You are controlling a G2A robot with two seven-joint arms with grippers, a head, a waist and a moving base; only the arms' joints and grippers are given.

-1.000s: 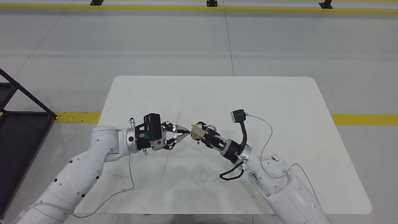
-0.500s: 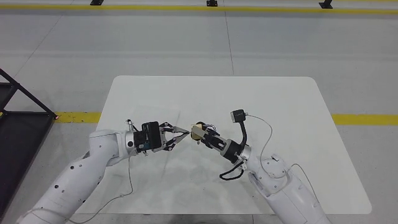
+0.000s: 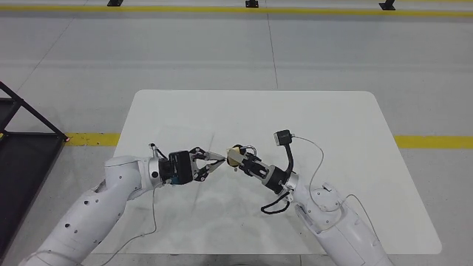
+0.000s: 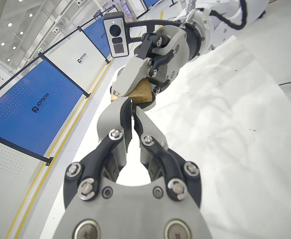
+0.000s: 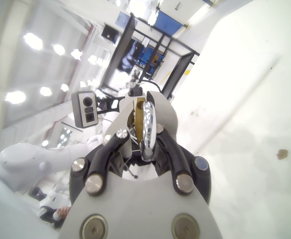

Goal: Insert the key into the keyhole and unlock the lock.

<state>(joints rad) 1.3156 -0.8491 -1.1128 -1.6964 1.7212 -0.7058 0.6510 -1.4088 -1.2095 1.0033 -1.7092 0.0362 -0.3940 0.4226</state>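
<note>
My left claw (image 4: pixel 132 111) is pinched almost shut on the key (image 4: pixel 133 105), only a sliver of which shows between the pads. Just ahead of its tips, touching, is the brass lock (image 4: pixel 141 93). My right claw (image 5: pixel 141 106) clamps the lock's body, with the shackle (image 5: pixel 148 130) pointing back toward its wrist, above the table (image 3: pixel 332 125).

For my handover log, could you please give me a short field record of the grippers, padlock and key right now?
Left gripper: shut on small metal key, its tip at the padlock
Right gripper: shut on brass padlock, chrome shackle towards its wrist
Place: both meet over the white table
Key inserted: cannot tell
</note>
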